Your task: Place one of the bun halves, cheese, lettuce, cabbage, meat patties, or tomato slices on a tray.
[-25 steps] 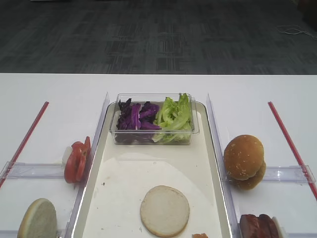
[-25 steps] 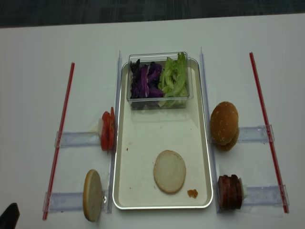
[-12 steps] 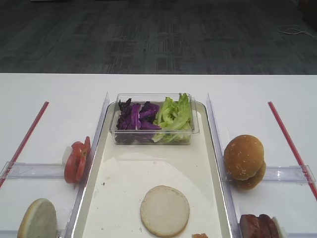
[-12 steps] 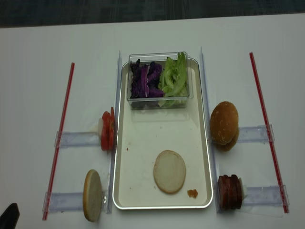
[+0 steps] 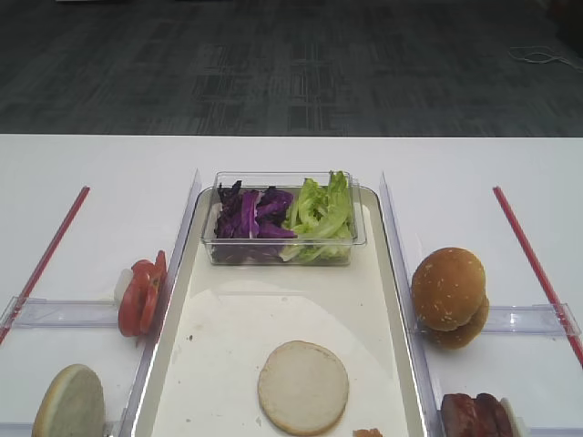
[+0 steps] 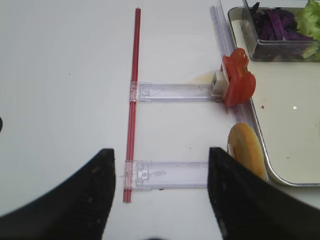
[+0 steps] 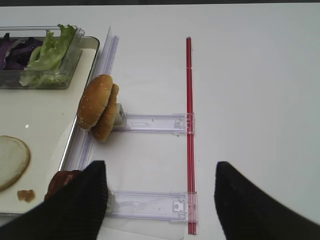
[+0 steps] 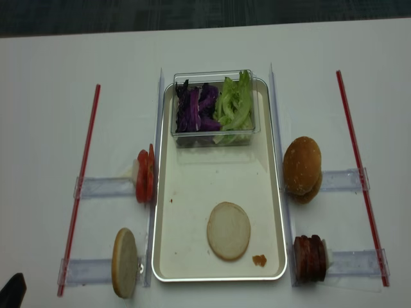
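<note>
One bun half (image 5: pixel 302 387) (image 8: pixel 228 230) lies flat on the cream tray (image 5: pixel 264 305) (image 8: pixel 212 186). A second bun half (image 8: pixel 124 262) (image 6: pixel 246 150) stands on edge left of the tray. Tomato slices (image 5: pixel 139 297) (image 6: pixel 238 82) stand above it. Purple cabbage (image 5: pixel 252 215) and green lettuce (image 5: pixel 319 217) fill a clear tub at the tray's far end. Meat patties (image 8: pixel 309 258) (image 7: pixel 62 180) stand right of the tray. Cheese is not in view. My left gripper (image 6: pixel 161 155) hangs open over the left table, empty. My right gripper (image 7: pixel 161 170) is open and empty over the right table.
Sesame bun tops (image 5: pixel 448 293) (image 7: pixel 100 107) lean on a clear rail right of the tray. Clear plastic rails (image 6: pixel 172 91) and red rods (image 6: pixel 133 95) (image 7: pixel 189 115) flank both sides. A small orange crumb (image 8: pixel 259 260) sits near the tray's front corner.
</note>
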Tool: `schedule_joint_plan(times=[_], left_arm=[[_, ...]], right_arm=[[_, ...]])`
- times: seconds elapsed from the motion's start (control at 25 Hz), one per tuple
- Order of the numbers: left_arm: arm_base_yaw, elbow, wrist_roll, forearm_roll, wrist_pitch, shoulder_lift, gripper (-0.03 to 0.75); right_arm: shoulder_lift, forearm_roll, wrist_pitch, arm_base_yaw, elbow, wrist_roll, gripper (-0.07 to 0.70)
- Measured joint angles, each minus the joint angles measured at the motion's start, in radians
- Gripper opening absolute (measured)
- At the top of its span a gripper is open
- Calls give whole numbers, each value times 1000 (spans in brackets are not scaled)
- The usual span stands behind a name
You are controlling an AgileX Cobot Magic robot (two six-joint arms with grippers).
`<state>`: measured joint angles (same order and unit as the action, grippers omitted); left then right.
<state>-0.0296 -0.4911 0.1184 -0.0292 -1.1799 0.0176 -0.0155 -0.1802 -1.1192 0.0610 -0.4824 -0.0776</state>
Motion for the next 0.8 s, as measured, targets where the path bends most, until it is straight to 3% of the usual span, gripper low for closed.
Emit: schedule_joint_plan(times=[0.8], left_arm=[[0, 0, 0, 0, 0, 0, 420]], right_arm=[[0, 0, 0, 0, 0, 0, 468]])
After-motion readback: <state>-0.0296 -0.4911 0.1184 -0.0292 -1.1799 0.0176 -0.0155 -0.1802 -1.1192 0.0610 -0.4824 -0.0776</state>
